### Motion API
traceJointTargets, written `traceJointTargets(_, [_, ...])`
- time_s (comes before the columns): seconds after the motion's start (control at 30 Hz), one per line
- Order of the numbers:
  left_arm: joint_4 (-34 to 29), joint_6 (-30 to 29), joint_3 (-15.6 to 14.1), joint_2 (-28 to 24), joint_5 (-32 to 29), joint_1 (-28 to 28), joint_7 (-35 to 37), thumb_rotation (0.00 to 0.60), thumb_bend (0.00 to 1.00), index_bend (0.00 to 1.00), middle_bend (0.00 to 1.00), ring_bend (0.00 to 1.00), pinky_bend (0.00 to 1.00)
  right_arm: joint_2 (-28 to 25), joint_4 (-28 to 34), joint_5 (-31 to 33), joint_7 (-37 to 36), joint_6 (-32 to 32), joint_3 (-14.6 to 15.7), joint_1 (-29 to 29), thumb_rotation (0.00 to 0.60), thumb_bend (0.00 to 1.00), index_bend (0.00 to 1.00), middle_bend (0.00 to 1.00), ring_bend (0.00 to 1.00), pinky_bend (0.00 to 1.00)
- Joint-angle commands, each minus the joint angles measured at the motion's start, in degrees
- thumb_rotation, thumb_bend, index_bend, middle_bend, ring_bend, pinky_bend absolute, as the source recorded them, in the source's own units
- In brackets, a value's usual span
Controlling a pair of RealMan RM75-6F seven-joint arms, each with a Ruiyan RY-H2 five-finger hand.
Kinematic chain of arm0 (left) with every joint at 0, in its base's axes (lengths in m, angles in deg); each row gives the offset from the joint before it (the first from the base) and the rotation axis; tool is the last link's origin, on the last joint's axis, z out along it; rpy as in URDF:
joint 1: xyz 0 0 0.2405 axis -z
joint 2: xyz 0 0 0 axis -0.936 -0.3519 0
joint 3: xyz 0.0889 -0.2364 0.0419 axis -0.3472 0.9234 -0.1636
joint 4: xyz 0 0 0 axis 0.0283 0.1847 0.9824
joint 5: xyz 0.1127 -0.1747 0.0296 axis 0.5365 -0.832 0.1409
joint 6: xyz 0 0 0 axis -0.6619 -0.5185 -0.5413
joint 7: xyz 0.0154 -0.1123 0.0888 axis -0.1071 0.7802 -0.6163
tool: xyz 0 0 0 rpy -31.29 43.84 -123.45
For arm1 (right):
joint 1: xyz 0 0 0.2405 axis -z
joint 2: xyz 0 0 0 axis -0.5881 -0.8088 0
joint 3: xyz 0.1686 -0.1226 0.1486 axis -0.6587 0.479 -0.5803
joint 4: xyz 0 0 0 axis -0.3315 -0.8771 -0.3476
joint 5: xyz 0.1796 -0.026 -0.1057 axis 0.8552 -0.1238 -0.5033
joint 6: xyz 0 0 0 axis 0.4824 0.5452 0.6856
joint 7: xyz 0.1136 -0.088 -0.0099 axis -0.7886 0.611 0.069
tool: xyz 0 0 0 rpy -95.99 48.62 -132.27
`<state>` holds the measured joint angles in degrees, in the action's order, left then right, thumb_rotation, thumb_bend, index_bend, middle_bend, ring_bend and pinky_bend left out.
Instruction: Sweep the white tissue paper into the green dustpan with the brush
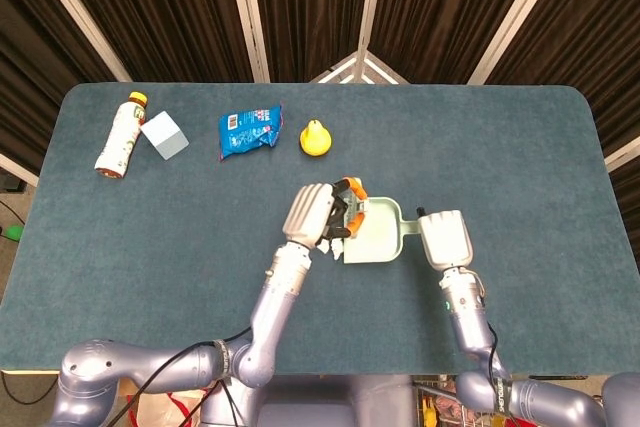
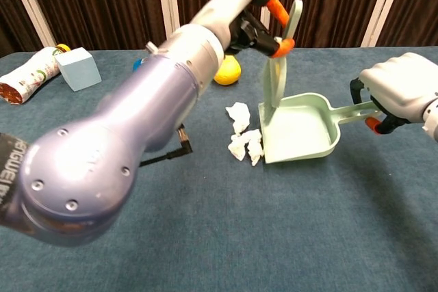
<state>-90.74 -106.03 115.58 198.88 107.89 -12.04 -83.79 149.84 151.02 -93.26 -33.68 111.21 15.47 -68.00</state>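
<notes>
Head view: blue table [image 1: 150, 247], dark curtains [image 1: 180, 7] behind.

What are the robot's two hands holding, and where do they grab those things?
The left hand grips the brush near the top of its handle. The right hand holds the green dustpan by the end of its handle.
</notes>
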Motion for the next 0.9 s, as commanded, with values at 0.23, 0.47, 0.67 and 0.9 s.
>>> traceJointTargets(0.23, [-4.17, -0.07, -0.91, -5.29, -0.31, -3.61, 0.04, 0.600, 0.57, 0.79, 1.00, 1.00, 1.00, 0.30, 0.08, 0.54, 2.09, 0.08, 0.24, -0.26, 0.600, 0.53, 0.61, 0.82, 0.84, 0.88])
traceJointTargets(0.47, [-4.58, 0.58, -2.85, -7.97, 0.27, -5.32, 0.38, 0.600, 0.57, 0.79, 1.00, 1.00, 1.00, 1.13, -1.40, 2.26, 3.82, -0.31, -0.07, -0.61, 0.600, 0.53, 0.61, 0.82, 0.84, 0.88])
traceJointTargets(0.67, [-4.05, 1.26, -3.36, -9.13, 0.39, -5.79, 1.06, 0.600, 0.57, 0.79, 1.00, 1.00, 1.00, 1.72, -1.32, 4.14, 7.38, -0.28, -0.51, -1.33, 0.600, 0.53, 0.61, 0.82, 0.84, 0.88])
traceJointTargets(0.9, [-3.02, 1.71, -3.73, -9.16, 0.51, -5.55, 1.34, 0.600, 0.57, 0.79, 1.00, 1.00, 1.00, 1.77, -0.68, 6.48, 10.38, -0.36, -1.01, -2.05, 0.600, 0.53, 0.61, 0.82, 0.84, 0.88])
